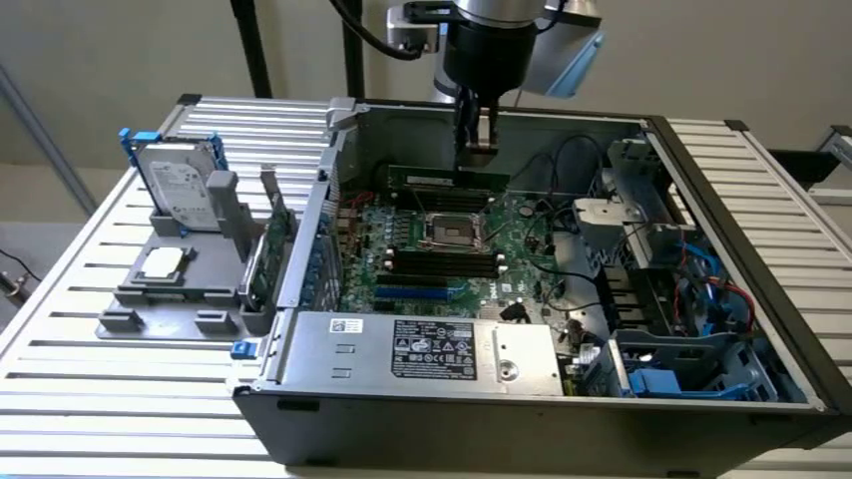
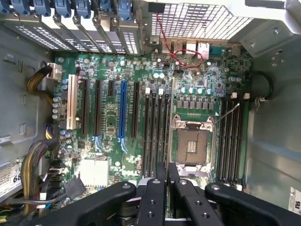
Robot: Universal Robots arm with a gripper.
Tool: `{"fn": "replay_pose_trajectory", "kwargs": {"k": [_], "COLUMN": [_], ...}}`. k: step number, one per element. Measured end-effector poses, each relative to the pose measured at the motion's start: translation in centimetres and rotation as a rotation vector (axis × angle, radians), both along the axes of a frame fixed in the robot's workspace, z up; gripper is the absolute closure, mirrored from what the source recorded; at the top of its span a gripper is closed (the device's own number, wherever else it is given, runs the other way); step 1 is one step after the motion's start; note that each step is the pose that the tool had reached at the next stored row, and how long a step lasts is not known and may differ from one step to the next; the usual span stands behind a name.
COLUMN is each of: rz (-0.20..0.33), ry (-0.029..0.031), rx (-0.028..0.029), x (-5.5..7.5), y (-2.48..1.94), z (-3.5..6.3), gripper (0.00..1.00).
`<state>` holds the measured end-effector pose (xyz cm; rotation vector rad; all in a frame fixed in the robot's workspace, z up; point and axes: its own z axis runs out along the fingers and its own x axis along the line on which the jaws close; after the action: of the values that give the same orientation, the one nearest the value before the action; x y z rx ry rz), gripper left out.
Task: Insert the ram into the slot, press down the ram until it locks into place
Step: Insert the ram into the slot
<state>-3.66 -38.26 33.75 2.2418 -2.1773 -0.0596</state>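
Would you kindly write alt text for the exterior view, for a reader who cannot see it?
The robot's gripper is at the top edge of the ram, which it holds upright above the motherboard inside an open computer case on a slatted table.

Arm (image 1: 490, 40) hangs vertical, its tool (image 1: 480, 146) pointing down, fingers (image 2: 159, 188) closed together.
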Motion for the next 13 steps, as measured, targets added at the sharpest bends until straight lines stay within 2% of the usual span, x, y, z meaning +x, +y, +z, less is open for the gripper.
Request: {"fn": "replay_pose_trajectory", "kwargs": {"k": [13], "rz": [0.017], "ry": [0.0000], "rx": [0.0000], "x": [0.8], "y": [-1.33], "z": [-2.38], "gripper": [0.87]}}
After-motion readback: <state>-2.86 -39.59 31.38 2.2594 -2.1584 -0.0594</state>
